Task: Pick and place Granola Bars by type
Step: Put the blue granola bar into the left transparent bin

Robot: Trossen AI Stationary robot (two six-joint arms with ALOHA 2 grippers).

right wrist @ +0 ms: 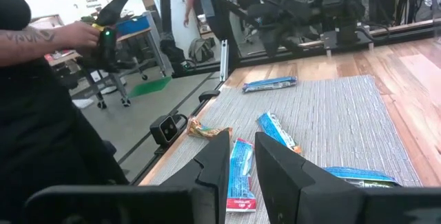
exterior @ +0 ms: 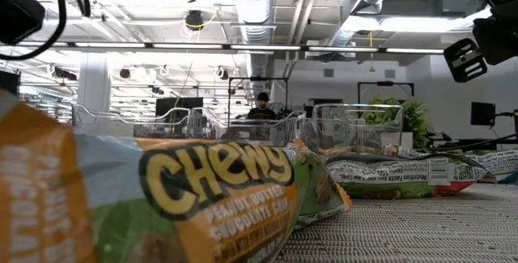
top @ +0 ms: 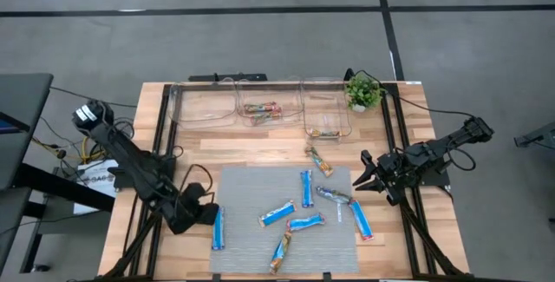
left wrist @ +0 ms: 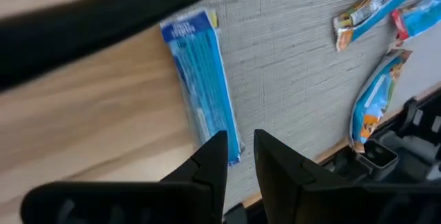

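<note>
1. Granola bars lie scattered on the grey mat, and the left pincer sits low at the mat's left edge, just beside a blue bar that lies half on the mat, half on the wooden desk.
2. Its fingers stand a narrow gap apart, holding nothing, with the tips over one end of that blue bar.
3. The right pincer hovers at the mat's right edge, slightly apart and empty, near a blue bar.
4. Further bars rest in two clear bins at the back of the desk.
</note>
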